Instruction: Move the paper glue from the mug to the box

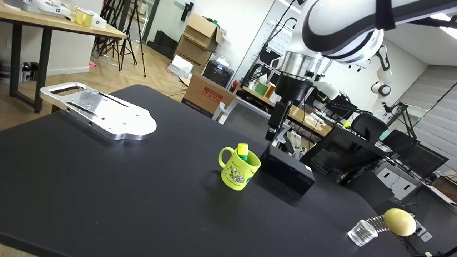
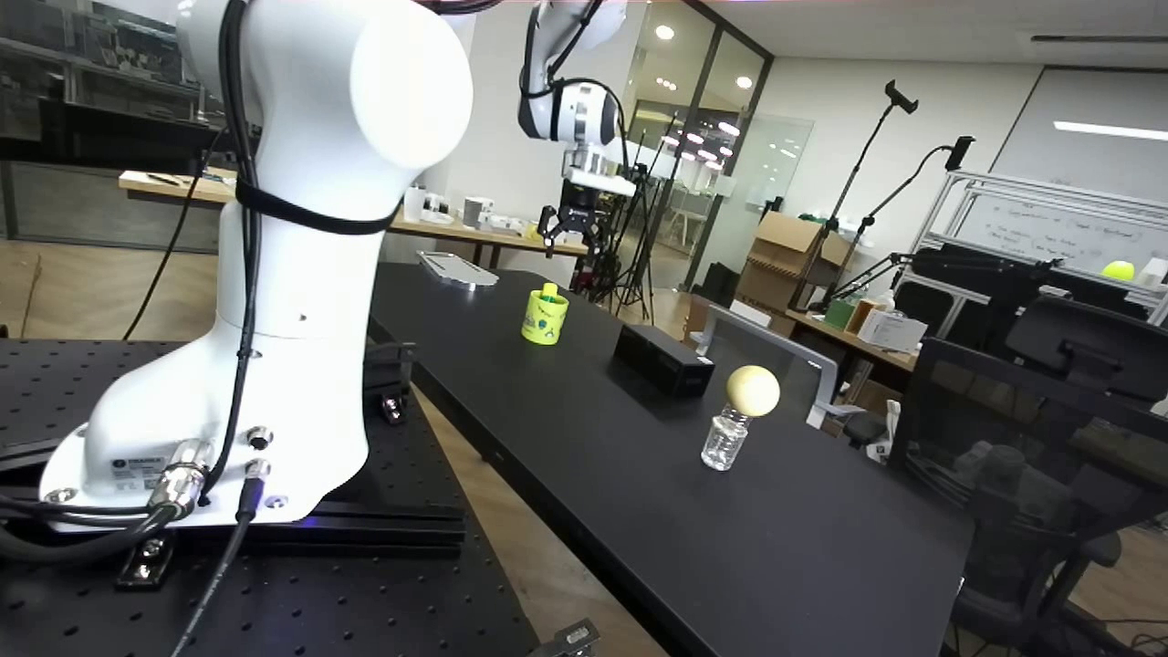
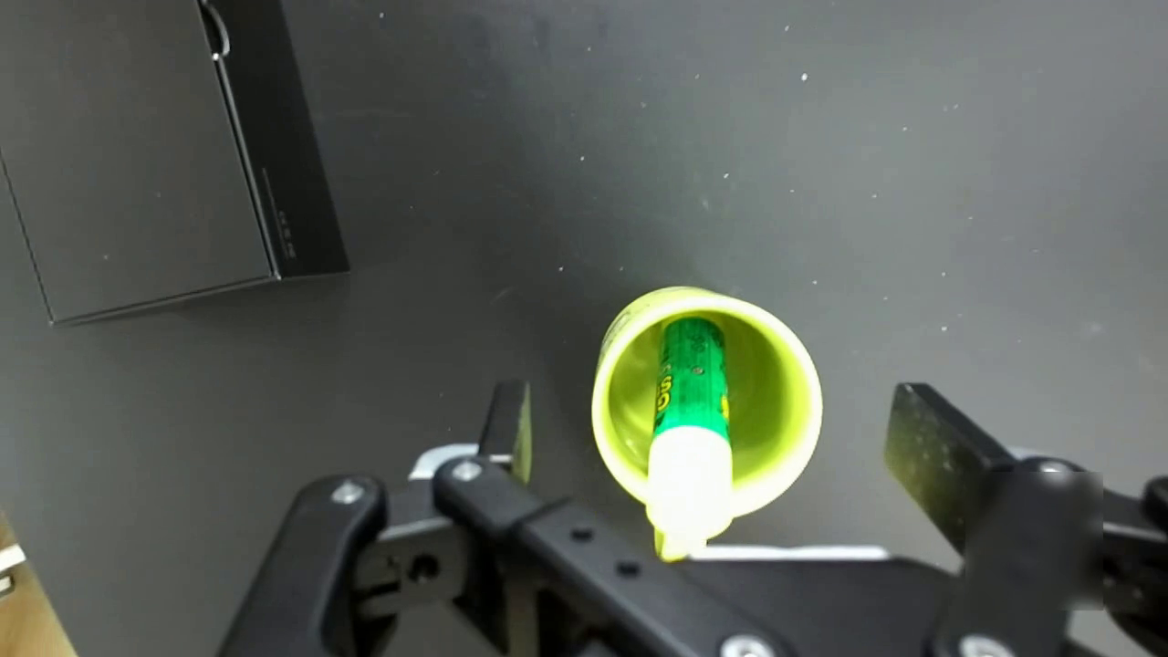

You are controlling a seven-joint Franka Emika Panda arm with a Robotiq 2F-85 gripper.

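The paper glue, a green tube with a yellow cap [image 1: 242,149], stands in the lime-green mug [image 1: 236,174], its cap above the rim. The glue [image 2: 548,290] and mug [image 2: 545,321] also show in an exterior view. In the wrist view the glue [image 3: 692,392] leans inside the mug [image 3: 805,401]; its cap looks overexposed. My gripper [image 3: 712,415] is open and empty, its fingers apart on either side of the mug in that view. It hangs above the table in both exterior views [image 1: 271,134] [image 2: 573,241]. The black box [image 1: 285,169] lies beside the mug, also in the wrist view [image 3: 137,164].
A flat silver-white device [image 1: 100,110] lies on the black table [image 1: 142,200]. A pale yellow ball [image 2: 753,391] on a spring and clear jar [image 2: 724,440] stands beyond the box. A grey chair [image 1: 246,117] stands behind the table edge.
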